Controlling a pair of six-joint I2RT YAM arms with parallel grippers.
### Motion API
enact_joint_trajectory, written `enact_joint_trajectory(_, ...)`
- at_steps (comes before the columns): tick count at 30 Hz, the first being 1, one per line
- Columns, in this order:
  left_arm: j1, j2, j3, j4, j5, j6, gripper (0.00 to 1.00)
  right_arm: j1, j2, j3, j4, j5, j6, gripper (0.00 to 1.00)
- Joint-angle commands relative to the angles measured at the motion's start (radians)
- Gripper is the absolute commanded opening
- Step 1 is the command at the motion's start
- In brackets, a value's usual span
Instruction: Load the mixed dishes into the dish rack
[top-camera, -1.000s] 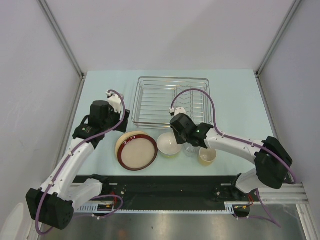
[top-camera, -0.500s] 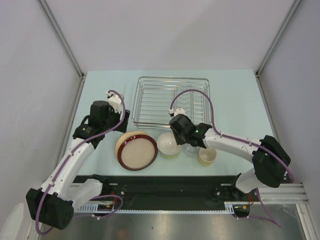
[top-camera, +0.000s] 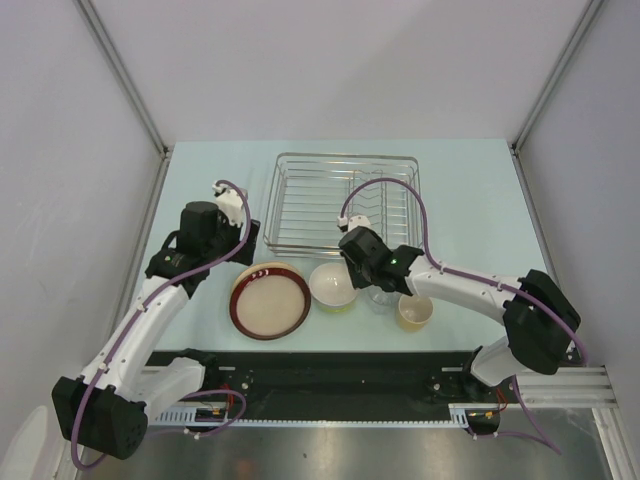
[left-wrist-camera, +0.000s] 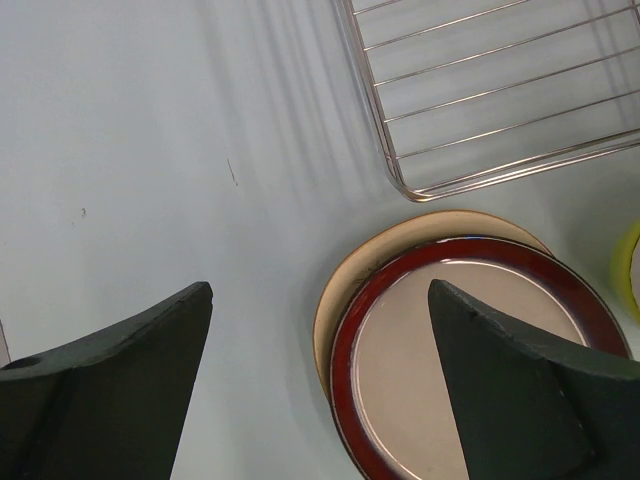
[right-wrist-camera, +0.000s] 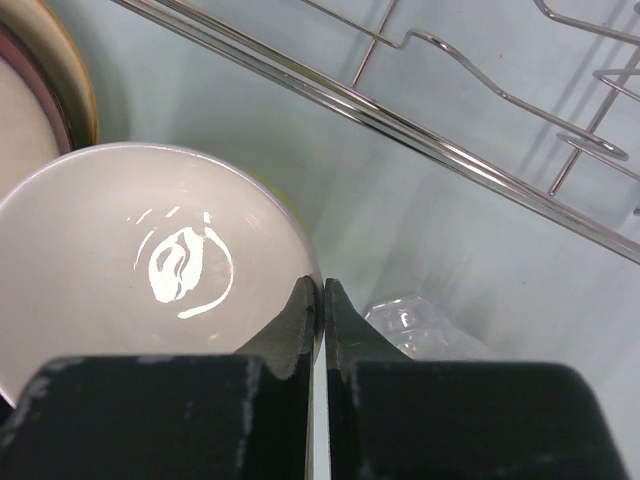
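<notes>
On the counter (top-camera: 470, 200) the dish rack (top-camera: 347, 203) sits at the back — before it, left to right, an upper plate (top-camera: 270, 303) on a lower plate (left-wrist-camera: 350, 280), the bowl (top-camera: 333, 285), the glass (right-wrist-camera: 425, 322) and the handled cup (top-camera: 415, 313).

right tool (right-wrist-camera: 320, 287) pinches the white bowl (right-wrist-camera: 130, 250) rim; clear glass (right-wrist-camera: 420, 325) just beside, dish rack (right-wrist-camera: 400, 130) beyond

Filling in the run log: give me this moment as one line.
right gripper: shut on bowl rim | left gripper: open, near plates | rack: no dishes in it
</notes>
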Motion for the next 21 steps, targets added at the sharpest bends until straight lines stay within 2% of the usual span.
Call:
enact_joint_trajectory(1, 0.01, -0.023, 0.0, 0.034, -0.008, 0.015, 0.95, -0.005, -0.006, 0.007, 0.005, 0.014, -0.002, 0.0)
enact_joint_trajectory(15, 0.009, -0.017, -0.006, 0.042, -0.004, 0.012, 0.94, 0.008, -0.15, 0.132, -0.127, 0.065, -0.019, 0.0)
enact_joint_trajectory(21, 0.009, -0.017, -0.006, 0.043, -0.004, 0.012, 0.95, 0.008, -0.164, 0.213, -0.174, 0.085, -0.028, 0.0)
